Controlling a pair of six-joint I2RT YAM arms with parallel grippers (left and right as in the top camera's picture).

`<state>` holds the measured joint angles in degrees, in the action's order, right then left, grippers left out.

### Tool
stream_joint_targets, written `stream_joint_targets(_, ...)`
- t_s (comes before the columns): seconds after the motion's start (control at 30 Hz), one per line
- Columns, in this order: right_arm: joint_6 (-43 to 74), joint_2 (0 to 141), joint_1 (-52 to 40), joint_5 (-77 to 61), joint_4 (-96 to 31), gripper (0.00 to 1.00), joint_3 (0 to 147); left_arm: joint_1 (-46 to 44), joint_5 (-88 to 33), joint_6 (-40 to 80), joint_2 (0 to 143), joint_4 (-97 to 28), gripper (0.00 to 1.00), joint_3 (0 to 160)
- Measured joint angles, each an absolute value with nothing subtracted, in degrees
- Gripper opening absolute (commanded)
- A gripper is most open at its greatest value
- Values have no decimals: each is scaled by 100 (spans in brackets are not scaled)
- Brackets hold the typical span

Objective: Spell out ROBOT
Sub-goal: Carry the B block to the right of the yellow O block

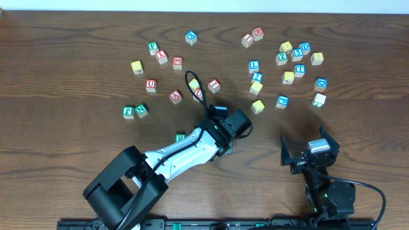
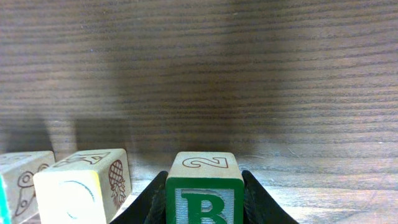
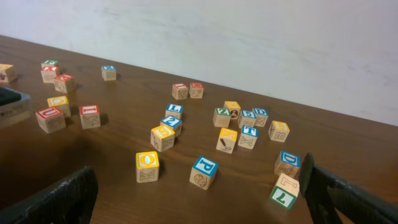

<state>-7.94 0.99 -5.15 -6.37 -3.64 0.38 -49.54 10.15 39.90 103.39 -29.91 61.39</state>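
Note:
My left gripper (image 2: 204, 211) is shut on a green letter B block (image 2: 204, 186), low over the table. In the overhead view this gripper (image 1: 225, 135) is at the table's middle and hides the block. Just left of the B block stand a pale yellow block with a pineapple side (image 2: 84, 183) and another block (image 2: 18, 180). My right gripper (image 1: 310, 152) is open and empty at the front right. A yellow O block (image 3: 148, 166) and a blue T block (image 3: 249, 137) lie ahead of it.
Many letter blocks are scattered across the far half of the table, such as a blue P (image 1: 282, 101), a blue D (image 1: 321, 83) and a red T (image 1: 214, 84). A green block (image 1: 181, 137) lies beside my left arm. A green 7 block (image 3: 283, 191) is near my right finger.

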Motion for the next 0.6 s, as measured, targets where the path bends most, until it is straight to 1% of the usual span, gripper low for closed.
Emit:
stream_joint_targets(0.33, -794, 99, -515, -637, -364, 99, 38, -4952, 954, 4130, 10339, -2902, 7, 6047)
stream_joint_targets(0.6, -794, 99, -515, -637, -364, 99, 38, -4727, 978, 4182, 10339, -2827, 8, 5964)
